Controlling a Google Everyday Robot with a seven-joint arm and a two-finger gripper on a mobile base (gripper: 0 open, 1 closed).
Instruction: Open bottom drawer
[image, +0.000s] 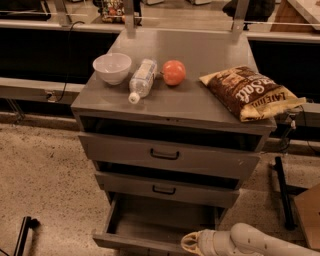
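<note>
The bottom drawer of the grey metal cabinet is pulled out and shows its grey tray; its front edge runs along the lower edge of the view. Its handle is hidden. My gripper, pale with a white arm behind it, sits at the drawer's front right, at the bottom of the view. The middle drawer and the top drawer, each with a black loop handle, are pushed in.
On the cabinet top lie a white bowl, a plastic bottle on its side, an orange-red fruit and a brown chip bag. Speckled floor lies to the left. A black stand foot is to the right.
</note>
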